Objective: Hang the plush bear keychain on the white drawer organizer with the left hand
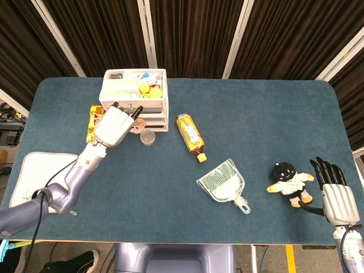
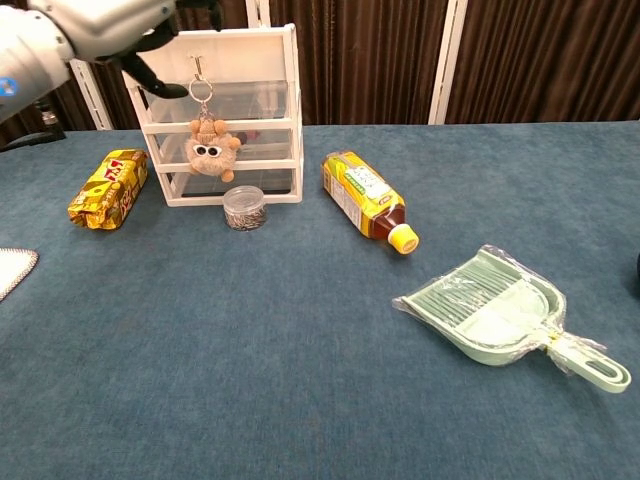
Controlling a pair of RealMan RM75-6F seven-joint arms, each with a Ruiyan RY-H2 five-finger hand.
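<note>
Plush bear keychain (image 2: pixel 210 146) hangs on white drawer organizer (image 2: pixel 262 115) front.

One bottle (image 2: pixel 366 200), one dustpan (image 2: pixel 497 314), two plush toys (image 2: pixel 208 148).

Rectangular table with rounded corners, covered in dark teal-blue felt-like cloth (image 1: pixel 256 125). Behind it, dark brown pleated curtains (image 1: pixel 193 34) crossed by white slanted frame bars (image 1: pixel 149 34). Grey floor at left edge with black cables (image 1: pixel 8 136). Even overhead light, soft shadows.
</note>
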